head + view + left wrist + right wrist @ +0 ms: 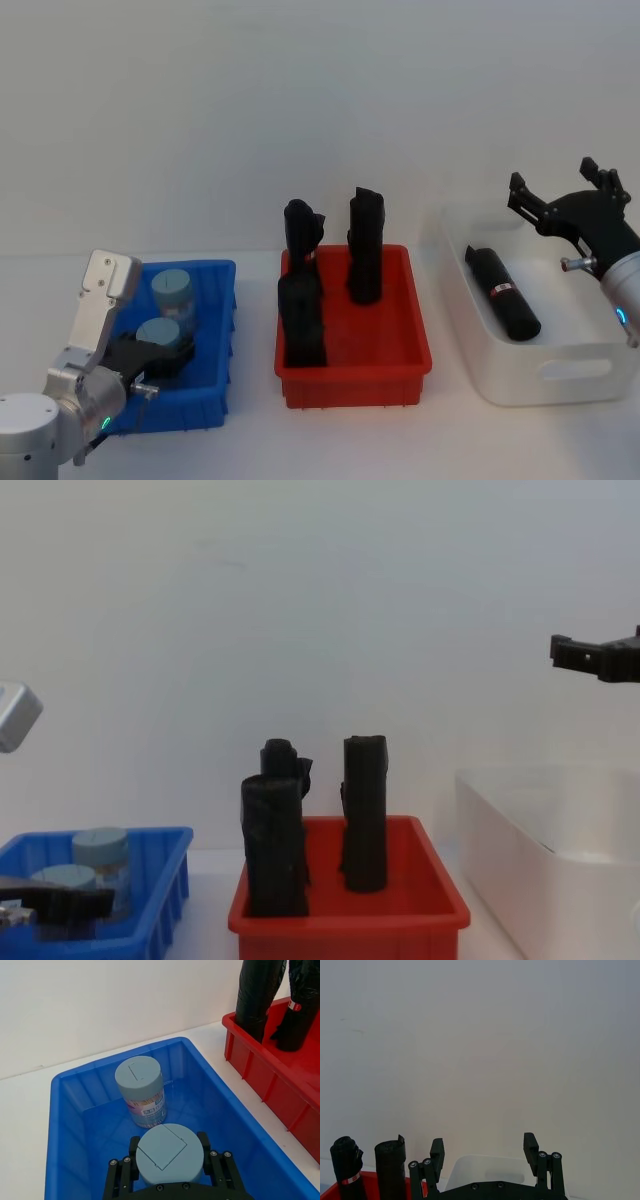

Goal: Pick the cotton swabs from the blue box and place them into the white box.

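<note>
Lower left in the head view, our left claw (168, 1147) pinches the near cotton swabs jar (163, 333) inside the blue box (222, 300). On lifting, we may topple the far cotton swabs jar (172, 290) just beside it. Our right claw (555, 190), spread, hovers above the white box (560, 385).

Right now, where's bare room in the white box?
Free: the strip between roll and right wall, under the open right gripper. Crowded: the left side. Left gripper grips a jar in blue box.

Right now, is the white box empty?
No, not empty: one black roll lies on its side inside the white box.
</note>
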Available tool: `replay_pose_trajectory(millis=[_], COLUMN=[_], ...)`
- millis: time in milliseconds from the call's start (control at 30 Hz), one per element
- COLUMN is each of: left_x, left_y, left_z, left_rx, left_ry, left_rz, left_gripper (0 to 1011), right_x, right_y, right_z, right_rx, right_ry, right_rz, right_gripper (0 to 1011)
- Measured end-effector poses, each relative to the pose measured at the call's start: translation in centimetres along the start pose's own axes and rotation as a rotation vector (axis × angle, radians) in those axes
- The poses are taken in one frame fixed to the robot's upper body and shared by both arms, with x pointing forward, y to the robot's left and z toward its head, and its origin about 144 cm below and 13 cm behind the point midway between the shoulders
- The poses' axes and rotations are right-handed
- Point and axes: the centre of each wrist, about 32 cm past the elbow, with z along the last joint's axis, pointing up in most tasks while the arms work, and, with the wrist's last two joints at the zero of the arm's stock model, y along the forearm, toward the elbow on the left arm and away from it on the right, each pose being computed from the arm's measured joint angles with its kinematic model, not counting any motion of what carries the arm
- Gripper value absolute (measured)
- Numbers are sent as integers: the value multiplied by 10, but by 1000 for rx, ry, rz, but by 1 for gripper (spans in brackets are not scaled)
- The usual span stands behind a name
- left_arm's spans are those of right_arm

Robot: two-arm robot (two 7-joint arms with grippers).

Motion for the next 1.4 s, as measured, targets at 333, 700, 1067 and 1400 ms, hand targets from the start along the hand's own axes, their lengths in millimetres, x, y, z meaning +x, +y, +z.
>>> replay_pose_trajectory(millis=[333,700,1067,1400], left_x=[0,0,-6,-19], left_y=[-1,-1,0,12], left_z=[0,0,17,49], left_rx=[2,2,-46,-138], left_ry=[0,0,-32,-116], left_rz=[-1,-2,-14,16], left_gripper=[666,665,665,666], right_x=[0,0,0,0], right_y=[0,0,0,0], right_z=[0,0,0,0], right_rx=[0,0,0,0], right_ry=[0,0,0,0], right_rz=[0,0,0,0], right_gripper=[1002,1002,1001,1002])
